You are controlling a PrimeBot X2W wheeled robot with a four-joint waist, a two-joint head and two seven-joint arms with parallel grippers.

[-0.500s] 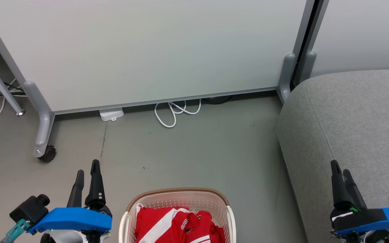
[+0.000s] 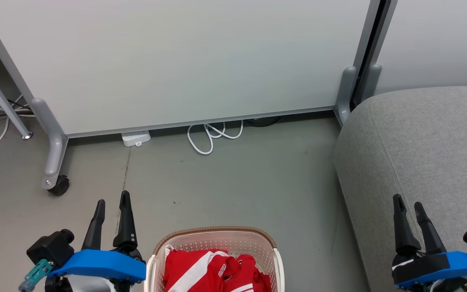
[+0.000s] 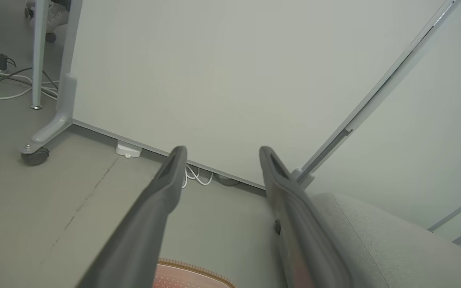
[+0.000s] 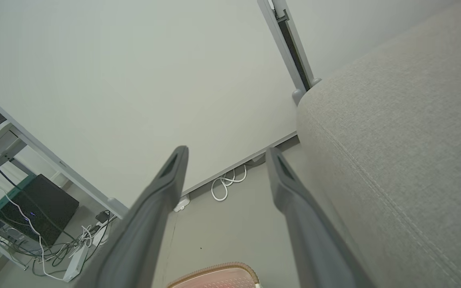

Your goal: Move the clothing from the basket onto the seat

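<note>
Hovering: our left gripper and right gripper flank the basket, fingers spread for grabbing.
Clothing: heaped inside, 6 o'clock.
Seat: 3 o'clock, near.

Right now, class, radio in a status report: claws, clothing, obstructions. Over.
Left claw open, empty, left of basket. Right claw open, empty, by seat. Clothing heaped in basket. Nothing seen between basket and seat.
</note>
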